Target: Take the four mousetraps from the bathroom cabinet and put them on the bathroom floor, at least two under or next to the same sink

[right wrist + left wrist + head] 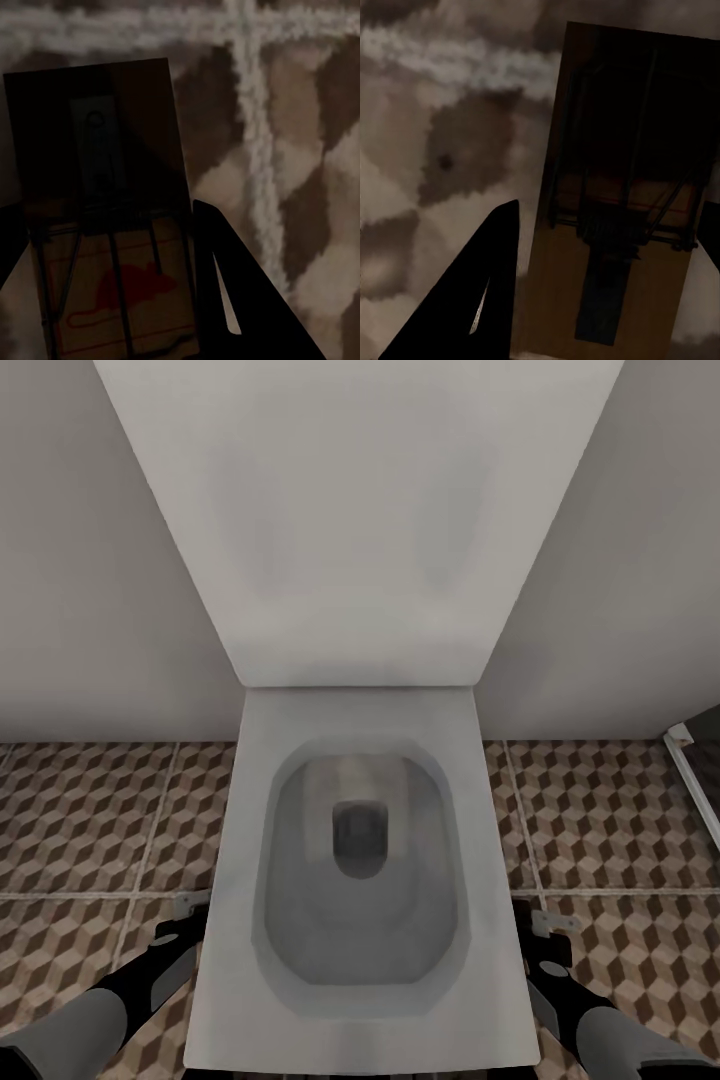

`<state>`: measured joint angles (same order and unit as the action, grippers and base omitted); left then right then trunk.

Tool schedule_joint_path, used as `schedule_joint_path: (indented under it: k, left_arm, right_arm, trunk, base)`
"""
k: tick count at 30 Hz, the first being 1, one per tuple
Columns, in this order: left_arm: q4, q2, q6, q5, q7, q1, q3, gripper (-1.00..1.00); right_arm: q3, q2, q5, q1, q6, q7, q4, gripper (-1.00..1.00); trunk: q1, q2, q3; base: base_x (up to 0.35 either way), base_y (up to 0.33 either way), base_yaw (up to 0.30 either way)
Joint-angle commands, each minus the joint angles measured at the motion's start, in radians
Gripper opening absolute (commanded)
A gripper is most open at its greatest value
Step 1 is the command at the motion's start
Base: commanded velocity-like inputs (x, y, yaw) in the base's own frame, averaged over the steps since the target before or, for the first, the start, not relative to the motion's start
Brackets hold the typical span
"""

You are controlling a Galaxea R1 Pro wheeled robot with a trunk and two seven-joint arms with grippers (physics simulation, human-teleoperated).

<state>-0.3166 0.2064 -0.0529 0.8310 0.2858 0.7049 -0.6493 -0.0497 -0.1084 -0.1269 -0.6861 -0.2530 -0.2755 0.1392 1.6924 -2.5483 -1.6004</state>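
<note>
Toilet [355, 860] dead ahead. My left pincer [607, 300] is clamped on a mousetrap [615, 225], my right pincer [105, 247] on another trap [112, 247], both low over floor tiles [620, 810].

The toilet [360, 690] looks like smooth white ceramic with a soft, almost matt sheen, greyer down in the bowl. Either side of the toilet, the bathroom floor [80, 810] is tile with a printed brown, beige and white cube pattern and pale grout lines, pretty flat finish. Behind the toilet the wall [80, 560] is plain matt off-white. In the wrist views, each mousetrap [607, 247] [112, 225] is a brown wood plate with dark metal wire parts, one with a red printed mouse mark.
</note>
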Motion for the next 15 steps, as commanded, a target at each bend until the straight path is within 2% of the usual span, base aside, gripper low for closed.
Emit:
schedule_joint_path:
  k: [1, 13, 14, 15]
  left_arm:
    - [-0.001, 0.001, 0.018, 0.017, 0.024, -0.001, -0.02, -1.0]
    - [-0.001, 0.001, 0.017, 0.017, 0.024, -0.001, -0.02, -1.0]
    - [-0.001, 0.001, 0.017, 0.017, 0.024, -0.001, -0.02, -1.0]
    - [-0.001, 0.001, 0.016, 0.017, 0.024, -0.001, -0.02, -1.0]
  right_arm:
    - [-0.023, 0.0, -0.025, 0.0, 0.038, 0.002, -0.004, -1.0]
    - [-0.023, 0.0, -0.025, 0.0, 0.038, 0.004, -0.004, -1.0]
    - [-0.024, 0.0, -0.025, 0.0, 0.038, 0.004, -0.004, 1.0]
    - [-0.023, 0.0, -0.025, 0.0, 0.038, 0.004, -0.004, 1.0]
  trunk:
    - [0.001, 0.0, -0.001]
    - [0.001, 0.0, -0.001]
    - [0.001, 0.0, -0.001]
    - [0.001, 0.0, -0.001]
  base:
    - [0.0, 0.0, 0.0]
    - [0.0, 0.0, 0.0]
    - [0.0, 0.0, 0.0]
    - [0.0, 0.0, 0.0]
